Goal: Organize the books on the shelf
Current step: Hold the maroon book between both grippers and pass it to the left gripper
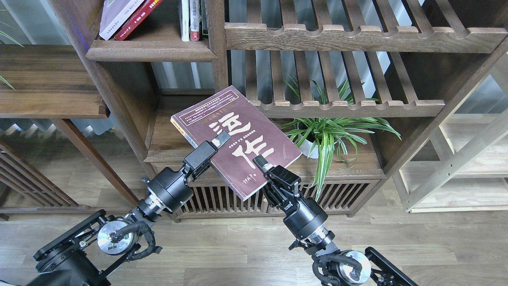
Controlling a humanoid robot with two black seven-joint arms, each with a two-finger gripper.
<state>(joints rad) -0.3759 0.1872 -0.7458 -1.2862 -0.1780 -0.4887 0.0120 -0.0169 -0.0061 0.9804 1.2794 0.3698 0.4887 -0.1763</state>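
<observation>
Maroon book (238, 139) with large white characters sits at the centre of the frame, held tilted in the air between our two grippers, its cover facing up toward us and one corner reaching toward the slatted rack. Our left gripper (216, 143) pinches its left edge, one finger lying on top of the cover; our right gripper (262, 163) pinches the lower right edge near the bottom corner, again with a finger showing on the cover. Both arms rise from the bottom of the frame.

Behind and below the book lies a dark brown plank shelf (166, 135) of the bookcase, bare where we can see it. At the upper left, a higher plank shelf (151, 49) carries the other two paperbacks leaning to the right: a pale lavender book (117, 16) and, against it, a red book (137, 18). Just right of them some thin books (191, 20) stand upright against the post.

Across the upper right run two slatted racks (357, 37) with scalloped front rails. Under the lower one a spider plant (337, 133) in a white pot stands on the cabinet top, right of the book. A pale light-wood rack (456, 167) fills the right edge. The floor (246, 246) is grey-brown wood planking, and a dark tabletop (43, 79) sits at the left.
</observation>
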